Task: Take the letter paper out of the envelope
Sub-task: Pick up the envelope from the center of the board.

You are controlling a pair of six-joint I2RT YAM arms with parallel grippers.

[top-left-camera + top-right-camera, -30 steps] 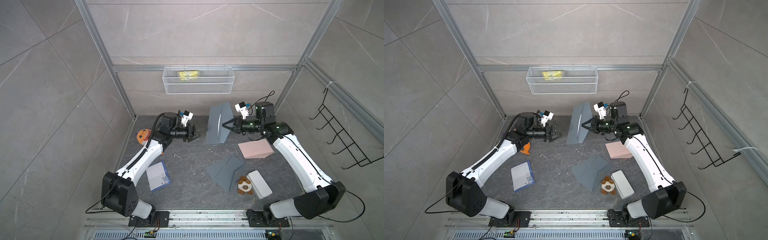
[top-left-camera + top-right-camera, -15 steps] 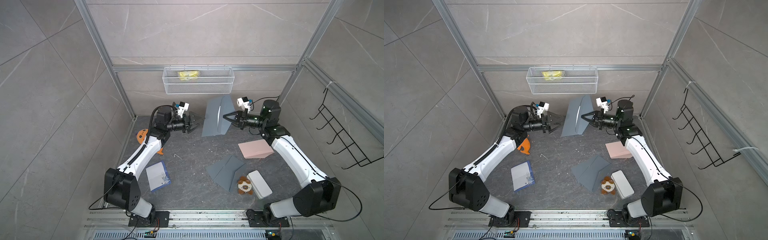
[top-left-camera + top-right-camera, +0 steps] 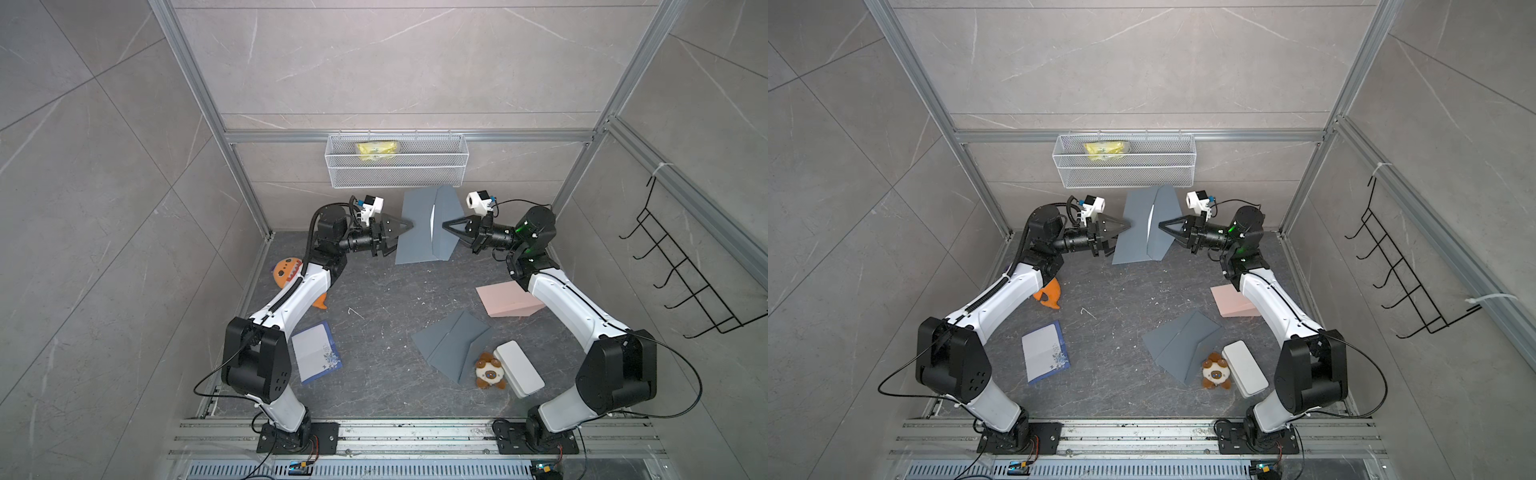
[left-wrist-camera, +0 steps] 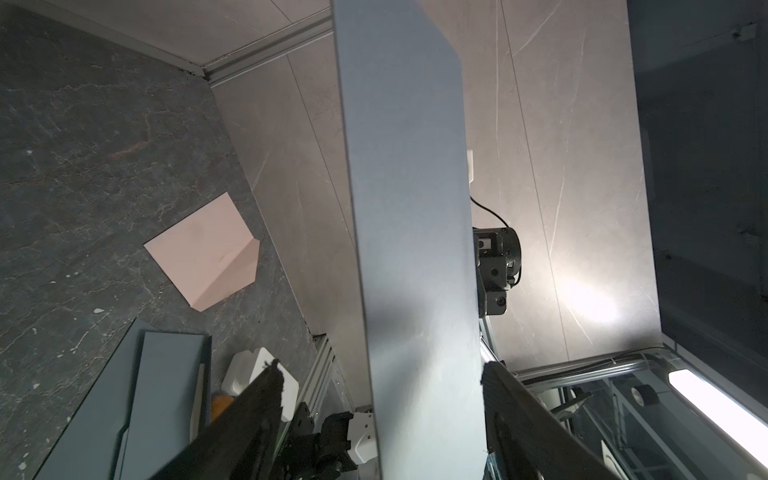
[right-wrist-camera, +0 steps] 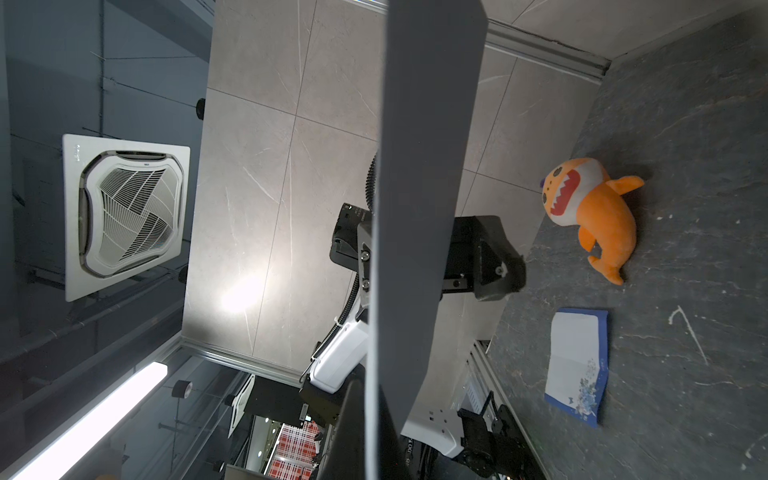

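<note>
A grey envelope hangs upright in the air near the back wall, seen in both top views. My right gripper is shut on its right side, and the right wrist view shows the sheet edge-on between the pinched jaws. A thin white strip, apparently the letter paper, shows along the envelope's middle fold. My left gripper is open at the envelope's left edge. In the left wrist view the envelope stands between its spread fingers, close against one and clear of the other.
On the floor lie a second grey envelope, a pink envelope, a white sheet with a blue border, an orange shark plush, a small brown plush and a white box. A wire basket hangs just behind the envelope.
The right arm lifted the envelope up and toward the back wall. The left gripper moved up and toward the back wall, at the envelope's left edge, and its jaws have narrowed a little.
</note>
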